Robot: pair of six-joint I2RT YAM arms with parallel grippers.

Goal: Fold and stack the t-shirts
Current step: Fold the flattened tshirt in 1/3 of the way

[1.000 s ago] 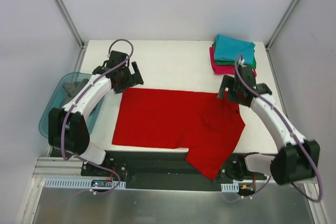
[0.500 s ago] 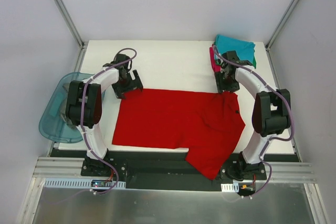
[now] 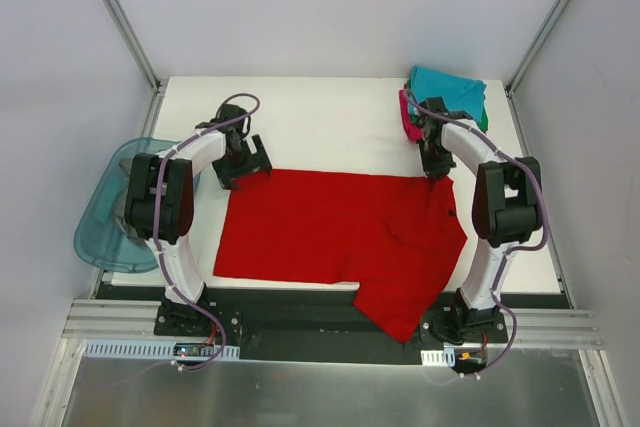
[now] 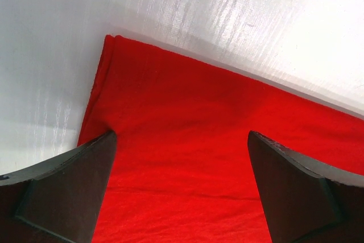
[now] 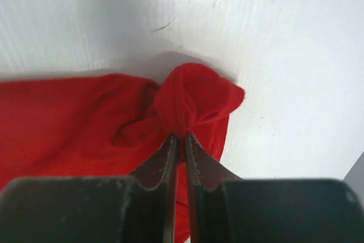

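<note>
A large red t-shirt (image 3: 340, 232) lies spread flat on the white table, its near right part hanging over the front edge. My left gripper (image 3: 245, 162) (image 4: 182, 140) is open, with its fingers straddling the shirt's far left corner (image 4: 182, 101). My right gripper (image 3: 437, 172) (image 5: 179, 138) is shut on a bunched pinch of red cloth (image 5: 193, 95) at the shirt's far right corner. Folded t-shirts are stacked at the back right: teal (image 3: 450, 92) on top, a green edge (image 3: 482, 119) under it, and magenta-pink (image 3: 408, 119) below.
A translucent blue tub (image 3: 100, 232) sits off the table's left edge beside the left arm. Bare white table (image 3: 330, 122) lies between the two grippers and the back wall. Metal frame posts rise at both far corners.
Both arms reached down to the red shirt's far corners. The right gripper closed and pinched up the far right corner. The left gripper stayed open.
</note>
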